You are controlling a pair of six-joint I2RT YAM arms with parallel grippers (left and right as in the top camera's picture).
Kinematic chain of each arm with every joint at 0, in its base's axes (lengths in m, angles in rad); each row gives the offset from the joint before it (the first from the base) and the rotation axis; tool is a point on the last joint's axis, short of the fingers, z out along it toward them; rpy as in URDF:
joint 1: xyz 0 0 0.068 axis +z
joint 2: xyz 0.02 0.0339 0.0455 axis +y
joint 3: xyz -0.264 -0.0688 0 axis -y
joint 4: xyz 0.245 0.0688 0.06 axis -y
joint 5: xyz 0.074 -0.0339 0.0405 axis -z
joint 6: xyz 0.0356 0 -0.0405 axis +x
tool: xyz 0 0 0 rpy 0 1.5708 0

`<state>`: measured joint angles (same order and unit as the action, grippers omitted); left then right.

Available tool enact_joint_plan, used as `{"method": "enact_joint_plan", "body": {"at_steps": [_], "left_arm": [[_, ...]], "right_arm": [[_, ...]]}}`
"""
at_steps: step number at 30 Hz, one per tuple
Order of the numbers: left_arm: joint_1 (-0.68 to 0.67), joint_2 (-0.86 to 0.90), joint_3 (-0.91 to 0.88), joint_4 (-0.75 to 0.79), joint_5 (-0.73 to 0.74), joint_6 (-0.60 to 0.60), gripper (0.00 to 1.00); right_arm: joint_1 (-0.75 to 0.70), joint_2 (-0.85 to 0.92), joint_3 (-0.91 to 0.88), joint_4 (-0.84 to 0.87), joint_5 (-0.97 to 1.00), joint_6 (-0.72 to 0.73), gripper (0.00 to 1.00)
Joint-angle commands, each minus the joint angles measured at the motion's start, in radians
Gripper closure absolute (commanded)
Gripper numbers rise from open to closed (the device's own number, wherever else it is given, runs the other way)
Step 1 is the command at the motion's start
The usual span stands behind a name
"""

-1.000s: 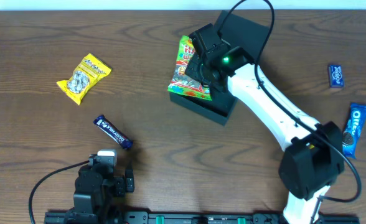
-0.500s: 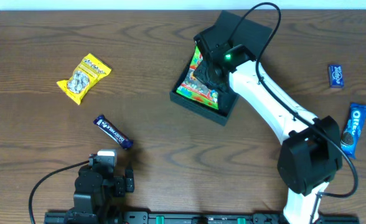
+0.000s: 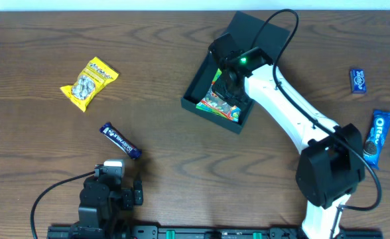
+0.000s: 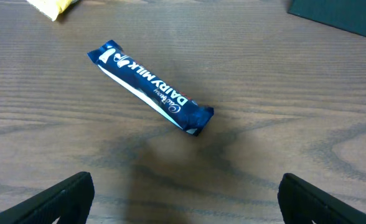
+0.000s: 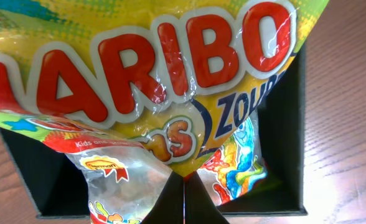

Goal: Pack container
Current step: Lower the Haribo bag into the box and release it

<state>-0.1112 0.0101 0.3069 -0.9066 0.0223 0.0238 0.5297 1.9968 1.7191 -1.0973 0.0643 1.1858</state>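
The Haribo bag (image 5: 170,81) pinched in the right gripper (image 5: 184,198) is glossy, crinkled plastic film, with a clear patch near the fingertips. Beneath it the container (image 5: 292,137) looks matt, smooth and dark. Ahead of the left gripper (image 4: 186,193), the Dairy Milk wrapper (image 4: 150,88) shows a soft sheen on the grained, satin-finished wooden table (image 4: 282,93).

Colourful plastic Haribo gummy bag (image 3: 219,103) in the dark teal rigid square container (image 3: 199,89). Left of container: yellow foil snack packet (image 3: 89,82); front-left: blue Dairy Milk bar (image 3: 120,141). Right: small blue packet (image 3: 358,80), blue Oreo pack (image 3: 377,137) nearer front.
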Motion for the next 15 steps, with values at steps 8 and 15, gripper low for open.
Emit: {"method": "enact_joint_plan", "body": {"at_steps": [8, 15], "left_arm": [[0.006, -0.006, -0.037, -0.024, -0.011, 0.007, 0.05], [0.006, -0.006, -0.037, -0.024, -0.011, 0.007, 0.05]], "right_arm": [[-0.02, -0.003, -0.006, -0.028, 0.075, -0.082, 0.99], [-0.02, -0.002, -0.048, -0.013, 0.113, -0.084, 0.99]]}}
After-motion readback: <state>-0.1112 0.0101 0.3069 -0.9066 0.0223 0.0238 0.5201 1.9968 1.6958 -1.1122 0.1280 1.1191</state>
